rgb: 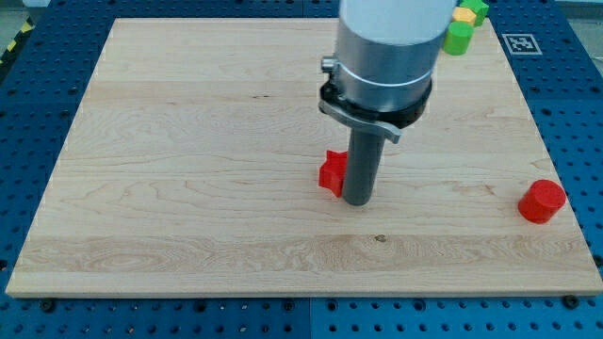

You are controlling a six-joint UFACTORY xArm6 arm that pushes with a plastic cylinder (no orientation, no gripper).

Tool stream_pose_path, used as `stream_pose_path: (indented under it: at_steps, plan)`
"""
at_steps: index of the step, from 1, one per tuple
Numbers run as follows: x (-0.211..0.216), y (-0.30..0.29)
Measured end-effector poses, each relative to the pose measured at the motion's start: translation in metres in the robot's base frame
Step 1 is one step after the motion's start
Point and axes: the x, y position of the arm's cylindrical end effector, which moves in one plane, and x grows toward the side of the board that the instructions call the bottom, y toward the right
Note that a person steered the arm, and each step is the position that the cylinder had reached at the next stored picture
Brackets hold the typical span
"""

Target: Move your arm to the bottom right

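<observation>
Dark upright rod, my tip (358, 201) beside red block (331, 173).

Light wooden board (188, 169) sitting on a blue perforated bench (584, 141). Taking the red block (331, 173) near the board's middle as the landmark: my tip (356, 200) is down on the wood, touching its right side. A red cylinder (542, 201) sits far to its right, slightly lower, by the board's right edge. Well above and to the right, at the top right corner, a green cylinder (458, 38), with a yellow block (464, 16) and another green block (479, 8) just behind it.
</observation>
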Motion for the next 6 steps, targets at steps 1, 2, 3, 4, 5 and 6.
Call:
stream_pose_path:
  at_steps: [1,2,3,4,5,6]
  plan:
    - [0.037,0.054]
    - [0.056,0.088]
    - [0.081,0.156]
    - [0.082,0.180]
    - [0.089,0.244]
    - [0.075,0.281]
